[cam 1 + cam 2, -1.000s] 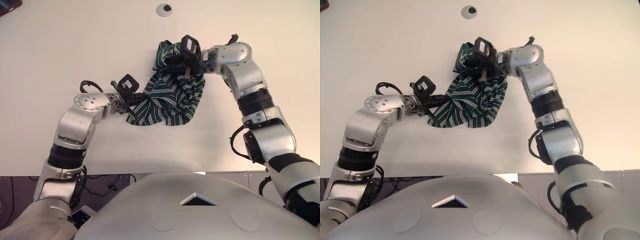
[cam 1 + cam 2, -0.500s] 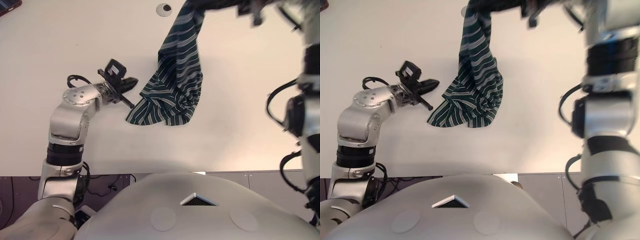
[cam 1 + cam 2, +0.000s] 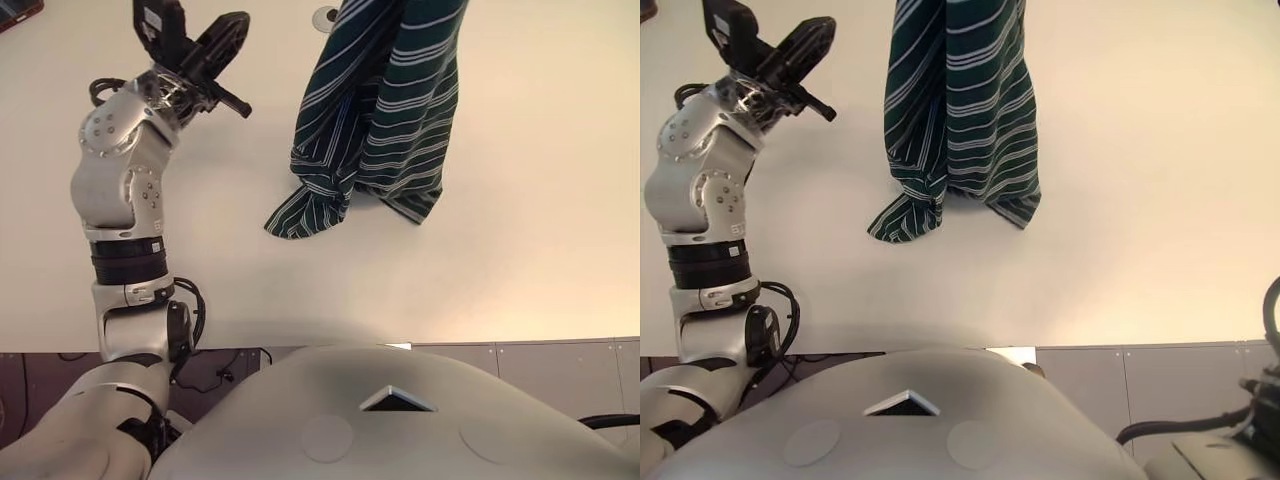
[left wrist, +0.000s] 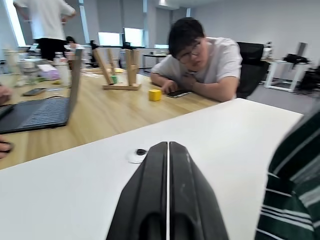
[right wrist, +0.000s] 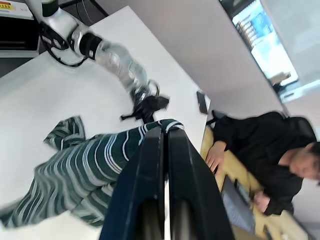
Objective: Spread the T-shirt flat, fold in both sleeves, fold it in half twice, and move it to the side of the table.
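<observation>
Both gripper states can be told. A fold of the shirt [image 3: 385, 110] is pinched between the pressed-together fingers of the right gripper [image 5: 165, 132], which is held high above the surface [image 3: 520, 200]. The shirt is hung from that pinch as a long bunched column, its long axis upright. Only its lower end is laid on the surface, about midway between the left and right edges and well in from the near edge. One lower corner is trailed toward the left edge; the other is rested a little toward the right.

The left gripper [image 3: 232, 28] is raised over the far left part of the surface, its fingers closed flat against each other with nothing between them. It is set well apart from the shirt, on the shirt's left.

The spreading step is judged to be in hand, with no fold made. Since the trailing corner lies on the left arm's side, that arm is judged the nearer for a second hold, and its fingers would have to be parted first.
</observation>
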`<move>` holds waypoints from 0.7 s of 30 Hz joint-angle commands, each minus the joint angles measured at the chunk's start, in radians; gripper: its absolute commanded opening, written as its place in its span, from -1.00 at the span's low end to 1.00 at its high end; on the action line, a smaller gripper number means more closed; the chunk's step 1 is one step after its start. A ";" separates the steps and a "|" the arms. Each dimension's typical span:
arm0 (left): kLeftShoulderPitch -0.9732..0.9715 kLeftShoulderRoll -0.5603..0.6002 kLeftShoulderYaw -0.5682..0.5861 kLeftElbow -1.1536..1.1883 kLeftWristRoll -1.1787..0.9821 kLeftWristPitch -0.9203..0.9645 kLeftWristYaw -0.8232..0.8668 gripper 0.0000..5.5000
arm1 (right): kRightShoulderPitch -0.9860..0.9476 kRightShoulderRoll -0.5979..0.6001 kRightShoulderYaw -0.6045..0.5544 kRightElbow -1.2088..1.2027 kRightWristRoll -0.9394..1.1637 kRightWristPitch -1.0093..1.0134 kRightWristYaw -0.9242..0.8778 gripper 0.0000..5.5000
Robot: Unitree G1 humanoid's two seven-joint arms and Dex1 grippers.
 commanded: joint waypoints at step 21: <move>0.142 -0.066 -0.427 -0.079 0.129 0.193 -0.018 -1.00 | 0.546 -0.238 0.533 0.032 -0.565 -0.459 0.004 -0.99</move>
